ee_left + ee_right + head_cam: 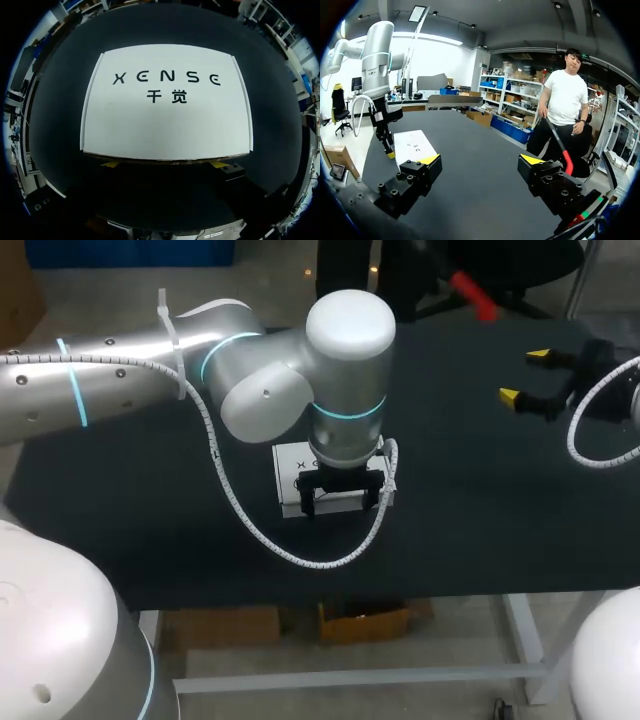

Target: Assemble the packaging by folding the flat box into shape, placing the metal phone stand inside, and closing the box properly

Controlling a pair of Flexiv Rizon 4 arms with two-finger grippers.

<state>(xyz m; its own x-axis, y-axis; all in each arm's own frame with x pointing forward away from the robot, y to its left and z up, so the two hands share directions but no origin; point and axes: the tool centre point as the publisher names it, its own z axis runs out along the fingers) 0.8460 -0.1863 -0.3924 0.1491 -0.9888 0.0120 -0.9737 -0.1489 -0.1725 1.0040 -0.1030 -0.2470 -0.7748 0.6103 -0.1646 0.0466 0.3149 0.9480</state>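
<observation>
A white box [291, 468] with dark print on its top lies flat near the middle of the black table. My left arm comes over it from the left, and the left gripper [346, 504] points down at the box's near edge. In the left wrist view the box [165, 115] fills the space ahead, and the gripper [165, 164] is open, with only its yellow fingertips [111, 163] showing at the box's near edge. My right gripper [524, 376] hangs open at the far right, well away from the box [413, 145], with nothing between the fingers [481, 160]. No metal phone stand is in sight.
The black table [480, 520] is bare to the right of the box and ends at a front edge just below the left arm. A white cable loop [300, 556] hangs from the left arm, low over the table in front of the box.
</observation>
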